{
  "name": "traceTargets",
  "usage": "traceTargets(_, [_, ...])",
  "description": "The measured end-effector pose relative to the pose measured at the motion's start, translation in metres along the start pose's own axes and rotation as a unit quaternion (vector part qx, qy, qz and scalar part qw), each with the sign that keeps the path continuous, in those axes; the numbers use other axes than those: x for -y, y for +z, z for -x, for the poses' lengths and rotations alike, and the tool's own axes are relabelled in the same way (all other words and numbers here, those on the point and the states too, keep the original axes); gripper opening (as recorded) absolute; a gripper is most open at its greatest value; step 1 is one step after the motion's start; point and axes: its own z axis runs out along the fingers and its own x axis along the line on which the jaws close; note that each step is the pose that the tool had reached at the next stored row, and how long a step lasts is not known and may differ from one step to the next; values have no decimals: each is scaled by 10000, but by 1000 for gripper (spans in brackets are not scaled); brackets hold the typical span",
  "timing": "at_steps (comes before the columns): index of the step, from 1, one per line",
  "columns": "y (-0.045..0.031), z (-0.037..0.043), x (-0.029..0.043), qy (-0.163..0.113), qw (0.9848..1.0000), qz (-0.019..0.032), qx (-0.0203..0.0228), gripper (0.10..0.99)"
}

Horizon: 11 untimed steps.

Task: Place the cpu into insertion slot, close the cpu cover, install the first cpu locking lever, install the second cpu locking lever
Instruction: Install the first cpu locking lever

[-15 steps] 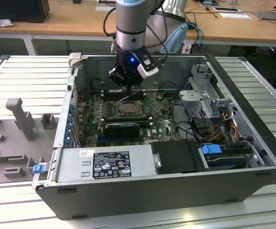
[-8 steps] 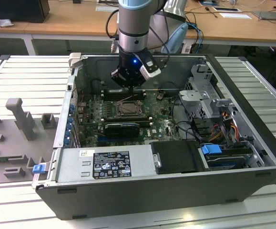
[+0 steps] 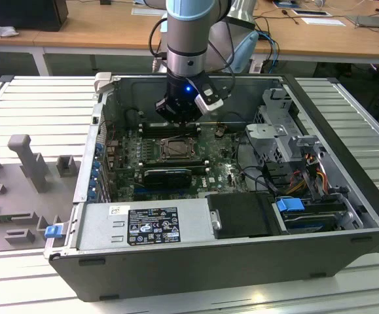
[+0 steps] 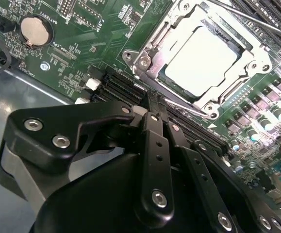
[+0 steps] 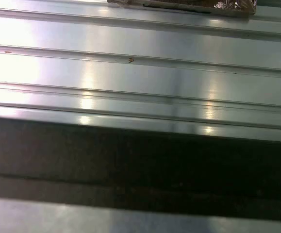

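While the arm hangs over the open computer case (image 3: 346, 216) at upper centre of the exterior view, its tool (image 3: 184, 121) sits low inside the case, just behind the insertion slot (image 3: 175, 149) on the green motherboard (image 3: 209, 173).

Tool — in the second wrist view the tool (image 4: 152, 109) fills the lower half of the frame; its black fingers (image 4: 156, 141) are pressed together, clenched on nothing, tips resting at or just above the long black memory slots (image 4: 123, 87) beside the socket.

Cpu — seated in the insertion slot (image 4: 198, 58), upper right of the second wrist view; the cpu (image 4: 201, 60) shows its pale silvery top through the window of the cpu cover (image 4: 150, 63), which lies flat and closed over it.

Locking lever — a thin metal wire (image 4: 198, 112) runs along the near edge of the socket frame; whether it is latched cannot be told.

Other items — a round coin battery (image 4: 35, 30) at upper left of the second wrist view; a grey ribbed table (image 3: 38, 104) under the case; a black drive bay with blue clips (image 3: 294, 206) at lower right of the exterior view; ribbed metal surface (image 5: 140, 73) in the first wrist view.
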Motion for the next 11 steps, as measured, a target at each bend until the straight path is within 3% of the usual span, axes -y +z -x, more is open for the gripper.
traceTargets(11, [63, 15, 9, 123, 9999, -3, 8, 106])
